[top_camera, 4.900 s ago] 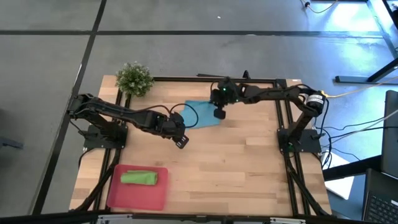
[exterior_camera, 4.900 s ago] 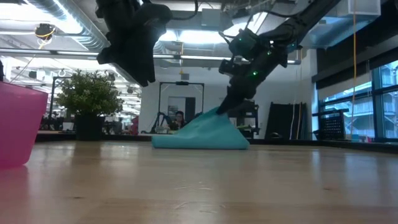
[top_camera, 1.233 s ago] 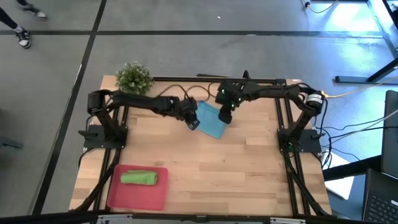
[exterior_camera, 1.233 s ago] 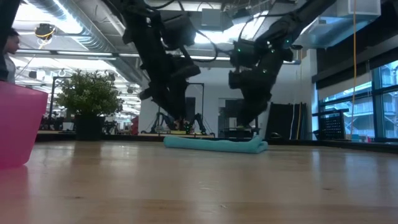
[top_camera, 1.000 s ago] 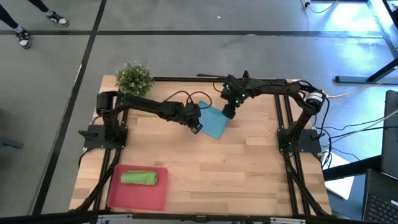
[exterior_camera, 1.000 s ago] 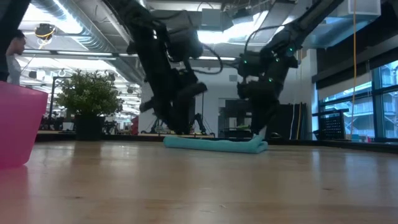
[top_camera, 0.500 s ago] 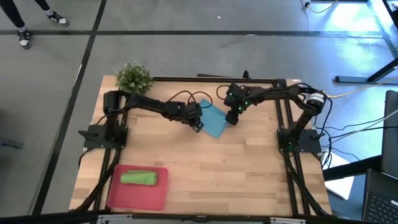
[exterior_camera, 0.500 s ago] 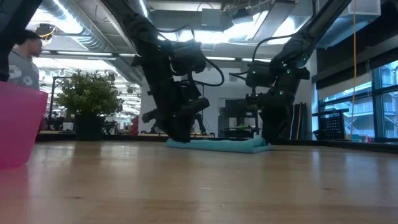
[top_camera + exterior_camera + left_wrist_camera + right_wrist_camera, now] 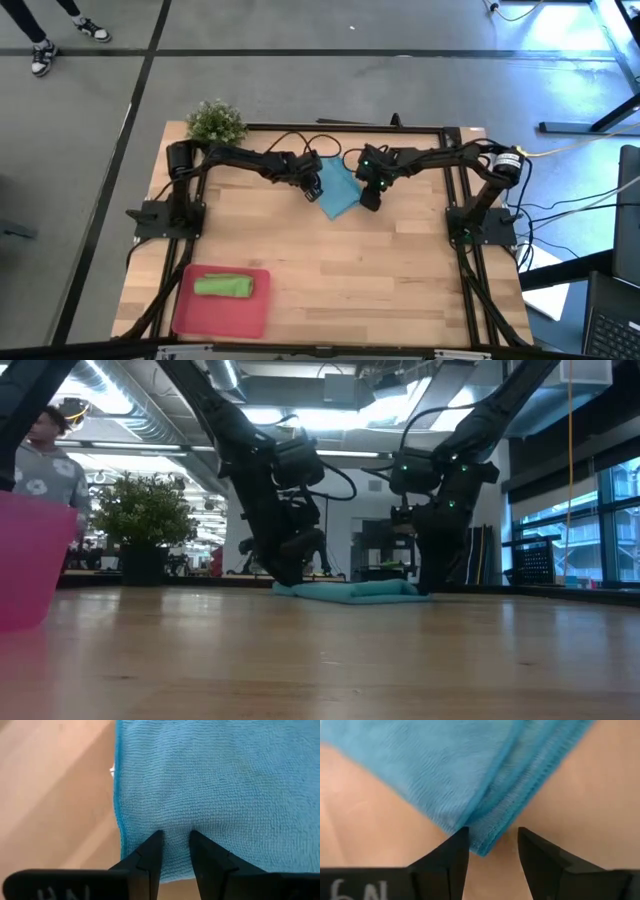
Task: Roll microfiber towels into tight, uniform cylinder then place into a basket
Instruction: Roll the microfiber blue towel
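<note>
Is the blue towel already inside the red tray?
No, the blue towel lies on the table between the arms; only the green towel is in the tray.
</note>
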Motion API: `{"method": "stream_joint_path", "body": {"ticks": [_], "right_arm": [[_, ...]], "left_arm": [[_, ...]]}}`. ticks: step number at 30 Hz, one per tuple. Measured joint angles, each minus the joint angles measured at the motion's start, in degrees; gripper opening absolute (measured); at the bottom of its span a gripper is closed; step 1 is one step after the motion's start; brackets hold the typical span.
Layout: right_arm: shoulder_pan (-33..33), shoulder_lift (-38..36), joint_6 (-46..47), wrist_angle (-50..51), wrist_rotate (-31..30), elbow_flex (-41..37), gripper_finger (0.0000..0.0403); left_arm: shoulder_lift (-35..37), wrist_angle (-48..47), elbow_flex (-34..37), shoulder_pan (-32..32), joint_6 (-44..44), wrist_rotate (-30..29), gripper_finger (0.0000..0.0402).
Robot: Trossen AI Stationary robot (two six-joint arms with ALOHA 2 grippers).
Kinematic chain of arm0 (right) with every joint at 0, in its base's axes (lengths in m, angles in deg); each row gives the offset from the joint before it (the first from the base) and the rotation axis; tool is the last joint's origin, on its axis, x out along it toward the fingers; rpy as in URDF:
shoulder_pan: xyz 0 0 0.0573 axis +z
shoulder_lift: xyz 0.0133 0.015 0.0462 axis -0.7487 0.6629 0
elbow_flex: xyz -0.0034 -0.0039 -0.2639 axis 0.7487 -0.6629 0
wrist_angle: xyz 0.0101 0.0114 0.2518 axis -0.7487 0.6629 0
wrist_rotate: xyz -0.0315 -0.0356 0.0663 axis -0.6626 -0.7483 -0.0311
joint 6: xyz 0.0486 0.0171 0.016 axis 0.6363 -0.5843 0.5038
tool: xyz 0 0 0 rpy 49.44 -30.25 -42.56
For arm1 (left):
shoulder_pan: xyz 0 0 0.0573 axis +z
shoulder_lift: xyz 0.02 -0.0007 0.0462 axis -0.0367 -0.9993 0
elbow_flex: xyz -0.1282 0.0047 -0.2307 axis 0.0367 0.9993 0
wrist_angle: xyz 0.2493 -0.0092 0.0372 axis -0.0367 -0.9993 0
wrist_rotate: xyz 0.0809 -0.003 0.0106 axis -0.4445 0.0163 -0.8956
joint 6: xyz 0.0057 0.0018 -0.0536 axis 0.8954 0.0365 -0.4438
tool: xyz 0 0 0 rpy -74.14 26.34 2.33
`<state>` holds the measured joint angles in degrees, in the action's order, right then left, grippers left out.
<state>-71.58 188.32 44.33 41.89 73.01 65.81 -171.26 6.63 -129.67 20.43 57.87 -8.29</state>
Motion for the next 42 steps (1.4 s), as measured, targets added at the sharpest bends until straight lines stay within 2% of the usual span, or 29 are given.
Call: {"method": "stream_joint_path", "body": {"ticks": [3, 6, 11, 18, 24, 28, 31, 36, 40, 42], "right_arm": [[1.8, 0.0, 1.3, -0.2, 0.7, 0.0, 0.0166], [3.2, 0.1, 3.1, -1.3, 1.0, -0.1, 0.0165], [4.1, 0.2, 4.2, -2.4, 1.8, 0.3, 0.0165], [4.5, 0.6, -0.7, 4.1, 4.5, 6.7, 0.0165], [4.7, 0.4, -1.9, 5.5, 11.5, 7.9, 0.0165], [5.3, 0.1, -3.2, 6.1, 9.8, 8.0, 0.0165], [5.2, -1.4, -4.5, 7.9, 7.3, 8.0, 0.0165], [5.2, -6.4, -5.3, 10.7, 6.1, 8.1, 0.0165], [5.4, -9.8, -5.1, 11.7, 6.0, 8.2, 0.0165], [5.9, -10.9, -4.9, 12.4, 5.9, 8.2, 0.0165]], "left_arm": [[-0.1, 1.7, 0.1, 1.1, 4.9, 1.0, 0.0093], [-0.1, 3.2, 0.1, 1.9, 9.3, 4.3, 0.0093], [0.3, 3.1, 0.1, 2.1, 12.8, 5.7, 0.0093], [7.6, 0.3, 0.0, 0.6, 16.8, 5.8, 0.0087], [14.8, -4.5, 0.0, -2.5, 16.8, 5.8, 0.0085], [16.9, -5.2, 0.0, -5.5, 11.7, 8.2, 0.0087], [17.7, -6.3, 0.0, -8.0, 11.5, 9.4, 0.0088], [18.2, -6.1, 0.0, -11.7, 14.3, 8.5, 0.0089], [18.2, -6.1, 0.0, -14.0, 15.0, 2.0, 0.0089], [18.2, -6.0, 0.0, -14.9, 16.8, 1.2, 0.0089]]}}
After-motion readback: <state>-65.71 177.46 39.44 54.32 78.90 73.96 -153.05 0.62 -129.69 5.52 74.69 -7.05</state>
